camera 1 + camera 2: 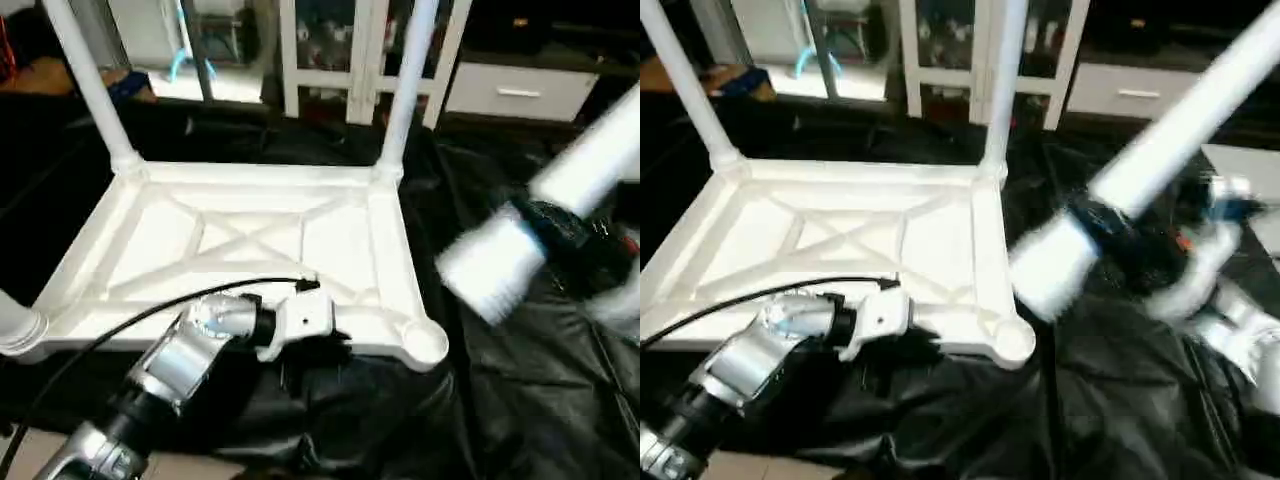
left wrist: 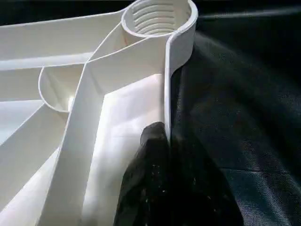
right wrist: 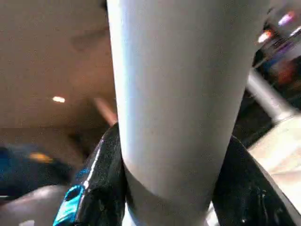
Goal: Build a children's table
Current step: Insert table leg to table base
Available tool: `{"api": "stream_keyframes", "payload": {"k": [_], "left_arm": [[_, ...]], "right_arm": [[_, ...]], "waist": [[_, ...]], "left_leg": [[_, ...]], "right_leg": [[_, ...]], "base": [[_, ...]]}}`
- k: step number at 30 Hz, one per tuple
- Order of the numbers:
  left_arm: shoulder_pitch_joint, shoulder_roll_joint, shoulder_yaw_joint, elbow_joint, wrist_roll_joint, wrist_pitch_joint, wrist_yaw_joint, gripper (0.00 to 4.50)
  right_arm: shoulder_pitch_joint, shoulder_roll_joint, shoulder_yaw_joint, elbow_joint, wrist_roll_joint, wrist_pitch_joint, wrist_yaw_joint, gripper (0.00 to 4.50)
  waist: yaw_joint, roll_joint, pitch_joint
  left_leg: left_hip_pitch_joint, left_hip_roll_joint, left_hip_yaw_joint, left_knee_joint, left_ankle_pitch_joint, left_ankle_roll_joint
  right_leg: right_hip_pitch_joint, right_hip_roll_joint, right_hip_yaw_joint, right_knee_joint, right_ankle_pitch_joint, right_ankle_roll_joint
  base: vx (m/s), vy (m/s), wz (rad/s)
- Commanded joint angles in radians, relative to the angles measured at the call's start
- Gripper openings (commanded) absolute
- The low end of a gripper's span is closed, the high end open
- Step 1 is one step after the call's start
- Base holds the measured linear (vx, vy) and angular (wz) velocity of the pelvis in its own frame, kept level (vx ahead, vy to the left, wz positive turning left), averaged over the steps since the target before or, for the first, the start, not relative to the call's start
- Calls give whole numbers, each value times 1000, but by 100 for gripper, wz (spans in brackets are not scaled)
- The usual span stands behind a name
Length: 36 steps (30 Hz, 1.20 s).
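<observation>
White top (image 1: 240, 250): laid upside down on black sheeting (image 1: 520, 400), three legs cut off by frame edges.
Left gripper (image 2: 164, 141): clenched on the top's near rim.
Right gripper (image 3: 174, 188): grasping the fourth leg (image 1: 1140, 170), blurred, tilted, beside the empty socket (image 1: 425, 340).

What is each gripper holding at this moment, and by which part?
The left gripper is shut on the near rim of the upturned table top. The right gripper clamps a loose leg around its shaft, near the thick end.
</observation>
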Motion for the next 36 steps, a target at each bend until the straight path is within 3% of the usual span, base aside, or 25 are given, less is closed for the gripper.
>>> {"api": "stream_keyframes", "payload": {"k": [1, 2, 4, 7, 15, 16, 17, 19, 20, 21, 22, 24, 25, 27, 28, 30, 34, 36], "left_arm": [[12, 2, -17, 26, 34, 15, 24, 0], [12, 2, -17, 26, 34, 15, 24, 0], [18, 6, -15, 21, 35, 15, 24, 0], [18, 10, -14, 19, 34, 16, 22, 0], [16, 11, -14, 24, 37, 14, 22, 0], [15, 11, -14, 24, 37, 13, 22, 0], [15, 11, -15, 25, 39, 11, 24, 0], [14, 11, -15, 26, 40, 11, 25, 0], [13, 10, -15, 28, 45, 7, 32, 0], [10, 7, -14, 34, 52, 3, 45, 0], [10, 7, -14, 34, 52, 3, 46, 0], [10, 3, -13, 36, 53, 4, 52, 0], [10, 3, -13, 36, 53, 4, 52, 0], [12, 4, -12, 31, 52, 7, 52, 0], [13, 4, -12, 31, 52, 7, 52, 0], [13, 5, -11, 30, 51, 8, 51, 0], [15, 3, -11, 32, 50, 6, 48, 0], [15, 3, -11, 33, 50, 6, 48, 0]], "right_arm": [[-13, 1, -51, -15, 143, 49, -50, 185], [-13, 1, -51, -15, 143, 49, -50, 185], [-11, -5, -52, -25, 242, 49, -93, 185], [-6, -22, -40, -22, 296, 50, -94, 185], [15, -21, -45, -34, 338, 69, -136, 185], [17, -17, -42, -45, 303, 55, -148, 185], [22, -16, -25, -77, 211, 24, -156, 185], [25, -17, -15, -92, 171, 9, -159, 185], [26, -10, 22, -121, 45, -53, -186, 185], [27, 12, 83, -146, -129, -167, -229, 185], [27, 15, 85, -146, -135, -172, -234, 185], [38, 48, 139, -149, -263, -273, -271, 185], [39, 49, 144, -149, -271, -279, -271, 185], [65, 38, 216, -146, -403, -372, -260, 185], [66, 38, 221, -142, -416, -382, -262, 185], [81, 28, 274, -114, -548, -487, -245, 185], [120, 42, 318, -82, -688, -599, -169, 185], [125, 47, 316, -72, -694, -611, -167, 185]], "waist": [[2, -17, -54], [3, -17, -52], [5, -16, -49], [6, -16, -47], [6, -16, -50], [7, -16, -50], [7, -17, -50], [8, -18, -52], [7, -19, -53], [6, -19, -53], [2, -18, -52], [-1, -17, -52], [0, -18, -53], [0, -15, -53], [-1, -16, -53], [-2, -13, -51], [-2, -15, -49], [-4, -12, -47]], "left_leg": [[37, 85, -54, -100, -314, -42], [38, 85, -53, -101, -313, -40], [42, 85, -53, -100, -337, -48], [42, 86, -57, -104, -371, -69], [41, 85, -57, -105, -388, -88], [42, 86, -57, -106, -388, -89], [41, 85, -56, -106, -385, -91], [40, 85, -55, -108, -376, -92], [38, 87, -55, -108, -372, -94], [38, 86, -55, -109, -370, -111], [39, 82, -54, -109, -386, -121], [40, 83, -57, -109, -412, -120], [44, 83, -57, -107, -423, -119], [41, 85, -58, -112, -426, -114], [39, 85, -58, -113, -424, -115], [38, 84, -56, -113, -420, -112], [37, 85, -55, -111, -425, -79], [35, 85, -57, -112, -427, -72]], "right_leg": [[8, -48, 18, -69, -329, -176], [5, -48, 18, -71, -335, -175], [0, -48, 18, -76, -392, -165], [-4, -48, 17, -80, -440, -144], [-8, -49, 18, -83, -452, -130], [-9, -49, 18, -82, -450, -129], [-8, -48, 18, -82, -446, -127], [-8, -47, 18, -80, -437, -119], [-8, -48, 18, -80, -436, -117], [-12, -45, 17, -80, -445, -102], [-15, -45, 18, -83, -464, -92], [-18, -47, 18, -85, -490, -91], [-20, -46, 20, -87, -488, -89], [-16, -42, 20, -83, -452, -92], [-15, -40, 19, -81, -436, -92], [-13, -39, 20, -78, -388, -105], [-8, -42, 23, -80, -383, -121], [-6, -40, 22, -79, -379, -132]], "base": [[0, 0, 0], [0, 0, 0], [0, 0, 0], [0, 0, 0], [0, 0, 0], [0, 0, 0], [0, 0, 0], [0, 0, 0], [0, 0, 0], [0, 0, 0], [0, 0, 0], [0, 0, 0], [0, 0, 0], [0, 0, 0], [0, 0, 0], [0, 0, 0], [0, 0, 0], [0, 0, 0]]}}
